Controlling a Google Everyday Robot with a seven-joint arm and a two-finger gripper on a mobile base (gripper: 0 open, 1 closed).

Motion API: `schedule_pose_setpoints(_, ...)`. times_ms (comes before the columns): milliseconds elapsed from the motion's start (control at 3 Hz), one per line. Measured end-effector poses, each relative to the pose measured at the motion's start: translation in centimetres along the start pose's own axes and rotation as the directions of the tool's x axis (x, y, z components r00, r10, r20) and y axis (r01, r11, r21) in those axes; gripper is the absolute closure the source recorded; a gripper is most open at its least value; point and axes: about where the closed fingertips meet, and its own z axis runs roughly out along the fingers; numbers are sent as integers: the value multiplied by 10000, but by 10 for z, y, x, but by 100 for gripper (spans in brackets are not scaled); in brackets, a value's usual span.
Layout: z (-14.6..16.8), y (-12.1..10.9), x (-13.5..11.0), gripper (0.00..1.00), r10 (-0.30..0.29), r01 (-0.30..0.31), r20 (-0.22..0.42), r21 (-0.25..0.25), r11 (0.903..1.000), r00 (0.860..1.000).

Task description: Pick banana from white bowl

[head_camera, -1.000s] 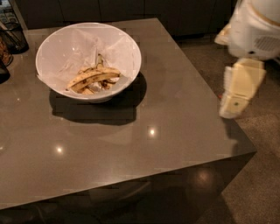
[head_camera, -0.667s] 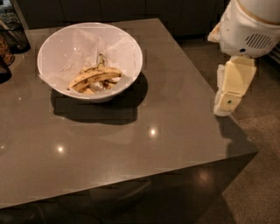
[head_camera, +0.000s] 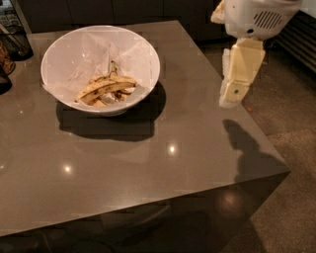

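Observation:
The banana (head_camera: 106, 88) is overripe yellow with dark streaks and lies in the bottom of the white bowl (head_camera: 144, 58), among other shorter banana pieces. The bowl stands on the back left part of the dark grey table (head_camera: 163, 168). My gripper (head_camera: 231, 97) hangs tip down from the white arm (head_camera: 256, 17) at the upper right. It is above the table's right edge, well to the right of the bowl, and nothing shows in it.
A black wire basket (head_camera: 16, 40) and a dark object (head_camera: 4, 81) stand at the table's far left. Speckled floor (head_camera: 291, 148) lies to the right of the table. Dark cabinets (head_camera: 123, 10) run along the back.
My arm and gripper have moved left and slightly up, from beside the table to over its right edge. The bowl and banana have not moved.

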Motion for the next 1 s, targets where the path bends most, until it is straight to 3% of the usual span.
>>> schedule_pose_setpoints(333, 0, -22, -38, 0, -1023, 1023, 27, -23, 9947, 9947)
schedule_pose_setpoints(667, 11, -37, -82, 0, -2254, 2253, -78, -127, 9742, 9742)
schedule_pose_setpoints(1000, 9, -41, -91, 0, -2331, 2330, 67, 143, 9724, 9724)
